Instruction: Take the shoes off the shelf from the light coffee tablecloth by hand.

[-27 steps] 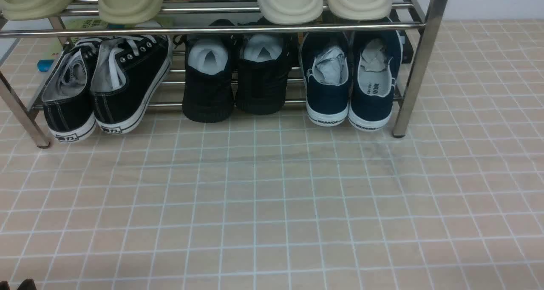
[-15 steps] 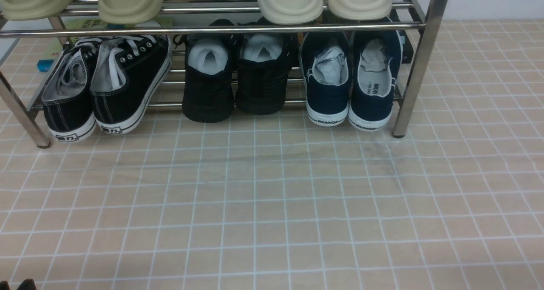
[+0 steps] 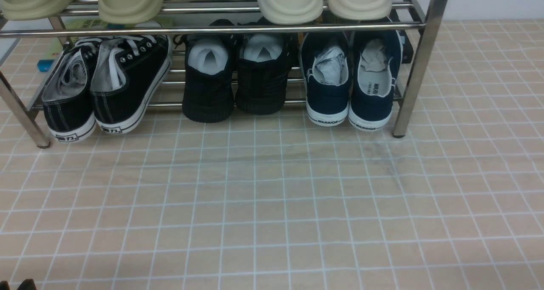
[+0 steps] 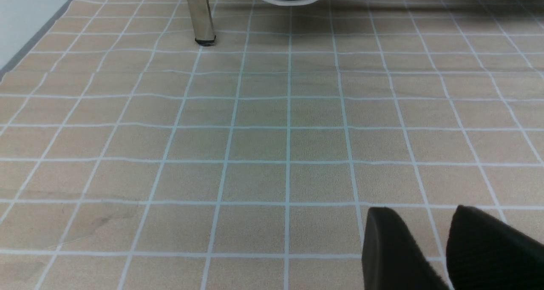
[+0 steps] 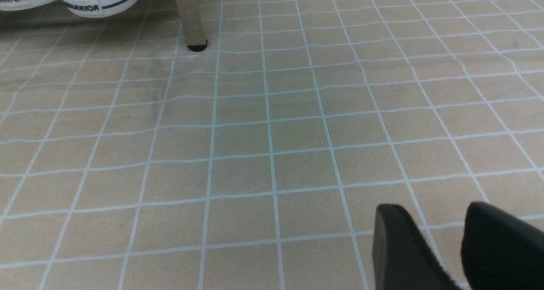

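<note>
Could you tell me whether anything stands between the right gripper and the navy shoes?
Nothing visible: only bare tablecloth lies between the right gripper and the navy shoes. The shelf's corner post stands close beside them.

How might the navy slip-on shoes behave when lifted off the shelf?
The navy slip-ons look soft canvas, so the uppers probably flex, though paper stuffing should hold shape. Flat rubber soles likely grip the shelf bars rather than slide.

On tablecloth [image 3: 272, 205], shelf [image 3: 418, 69]; on shelf, navy shoes [image 3: 329, 96].
</note>
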Tool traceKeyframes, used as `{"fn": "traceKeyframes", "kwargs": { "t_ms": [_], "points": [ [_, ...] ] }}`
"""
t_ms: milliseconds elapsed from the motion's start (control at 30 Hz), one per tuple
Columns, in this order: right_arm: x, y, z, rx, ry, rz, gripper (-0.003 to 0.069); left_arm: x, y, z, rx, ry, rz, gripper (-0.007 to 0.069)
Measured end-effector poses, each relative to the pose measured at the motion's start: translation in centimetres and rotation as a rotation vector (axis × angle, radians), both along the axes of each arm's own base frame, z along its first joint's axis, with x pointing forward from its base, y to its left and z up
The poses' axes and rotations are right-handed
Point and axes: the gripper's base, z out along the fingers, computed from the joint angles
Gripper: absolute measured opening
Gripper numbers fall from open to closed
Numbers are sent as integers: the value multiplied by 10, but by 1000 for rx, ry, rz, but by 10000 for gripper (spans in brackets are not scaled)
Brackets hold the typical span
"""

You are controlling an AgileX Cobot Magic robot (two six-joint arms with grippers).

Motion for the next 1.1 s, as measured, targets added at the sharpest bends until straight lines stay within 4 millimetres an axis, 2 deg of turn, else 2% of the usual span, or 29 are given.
{"fn": "traceKeyframes", "kwargs": {
  "t_ms": [700, 800, 867, 933, 1033, 1100],
  "points": [
    [0, 0, 1, 5, -14, -2, 240, 0, 0, 0, 0, 0, 0, 240],
    [1, 2, 2, 134, -42, -12, 240, 0, 0, 0, 0, 0, 0, 240],
    [3, 6, 6, 402, -88, -35, 240, 0, 0, 0, 0, 0, 0, 240],
    [3, 8, 9, 574, -117, -52, 240, 0, 0, 0, 0, 0, 0, 240],
    [4, 10, 12, 740, -133, -65, 240, 0, 0, 0, 0, 0, 0, 240],
    [4, 10, 13, 781, -134, -66, 240, 0, 0, 0, 0, 0, 0, 240]
  ]
}}
